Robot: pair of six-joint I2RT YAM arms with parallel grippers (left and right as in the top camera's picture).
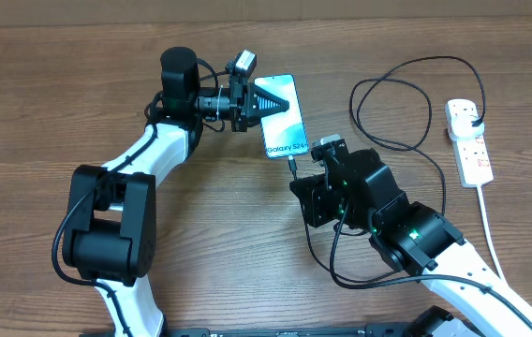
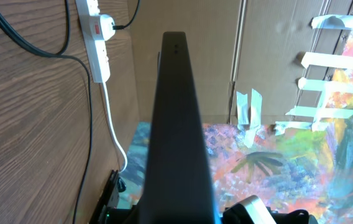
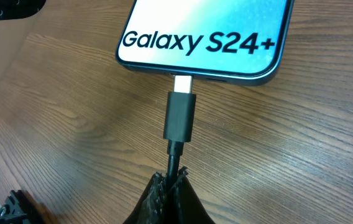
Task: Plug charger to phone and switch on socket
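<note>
Two robot arms reach in over a brown wooden table (image 1: pixel 51 84). The phone (image 1: pixel 286 139) is held up over the middle of the table with its blue screen up. The words "Galaxy S24+" are at the end near the right arm.

The left gripper (image 1: pixel 273 103) is at the long left side of the phone, and its dark fingers lie over the screen. It is squeezing the phone.

The right gripper (image 3: pixel 169 198) is pinched tight on the thin black wire of the charger (image 3: pixel 180 117), just behind the little black tip. The tip points straight at the phone's bottom edge. Its silver end touches the hole there, and a bit of silver shows.

The black wire loops across the table to the white power strip (image 1: pixel 473 159), well apart on the right side. The plug (image 1: pixel 475 118) sits in the strip, near the end farthest from the robot. A thick white cord (image 1: pixel 491 225) runs from the strip toward the near edge of the table.
</note>
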